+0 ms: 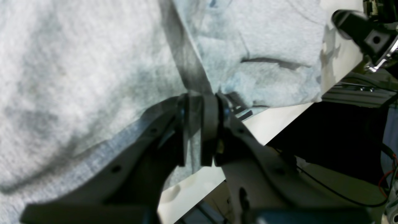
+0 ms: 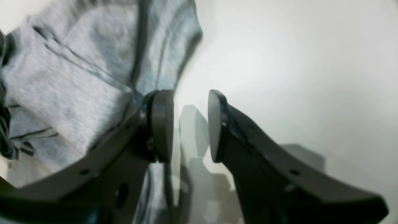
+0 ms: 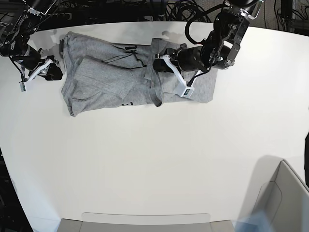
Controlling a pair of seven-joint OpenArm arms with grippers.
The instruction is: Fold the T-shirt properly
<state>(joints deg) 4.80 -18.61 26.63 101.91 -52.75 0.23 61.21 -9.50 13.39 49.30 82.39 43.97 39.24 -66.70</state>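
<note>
T-shirt (image 3: pixel 96 79): heathered knit, creased | table (image 3: pixel 154 154): smooth white

Black block lettering shows in fragments on the heather-grey cotton T-shirt (image 3: pixel 101 77), too folded to read.

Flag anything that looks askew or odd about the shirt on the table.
The T-shirt lies rumpled, not flat: near its middle a strip of cloth is bunched into a ridge where the left claw pinches it. Uneven folds cross its body, with black lettering peeking out at the edges.
</note>
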